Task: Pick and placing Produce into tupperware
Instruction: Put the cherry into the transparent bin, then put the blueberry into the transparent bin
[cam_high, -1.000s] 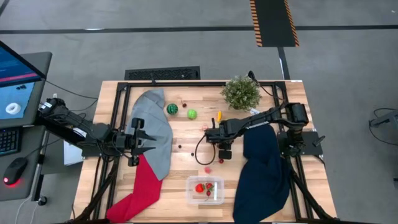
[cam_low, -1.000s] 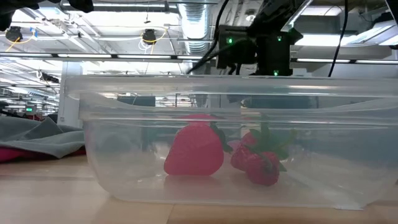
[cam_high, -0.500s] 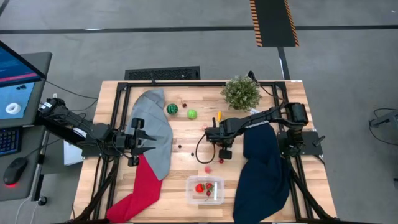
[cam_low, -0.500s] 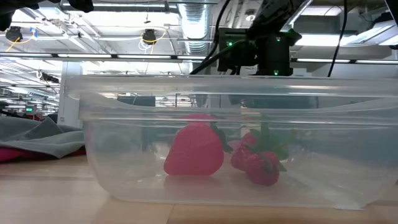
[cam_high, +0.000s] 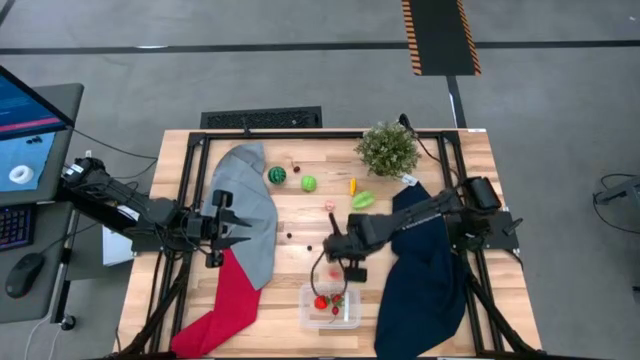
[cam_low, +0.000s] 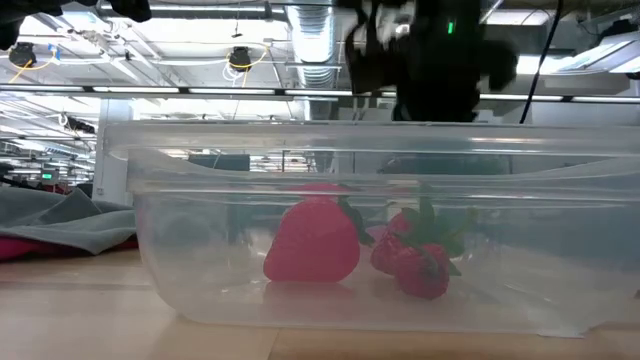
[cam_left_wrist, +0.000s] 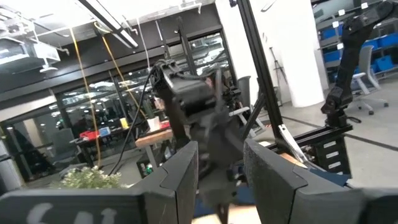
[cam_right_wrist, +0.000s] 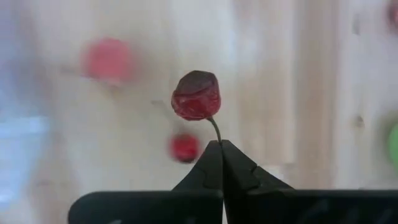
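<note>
1. Right gripper (cam_high: 338, 272) has moved down the frame, now close to the tupperware (cam_high: 331, 321); its fingers pinch a dark red cherry (cam_right_wrist: 196, 95) by the stem.
2. Left gripper (cam_high: 232, 229) stays mid-left, fingers a little apart, holding nothing.

Grey floor (cam_high: 250, 60) surrounds the wooden table (cam_high: 300, 215).

A robotics lab or workshop: bare concrete floor (cam_high: 250, 60), exposed ceiling ducts (cam_low: 320, 45), a monitor (cam_high: 25, 135) beside the framed wooden counter (cam_high: 300, 215), and blue storage bins (cam_left_wrist: 373, 59).
</note>
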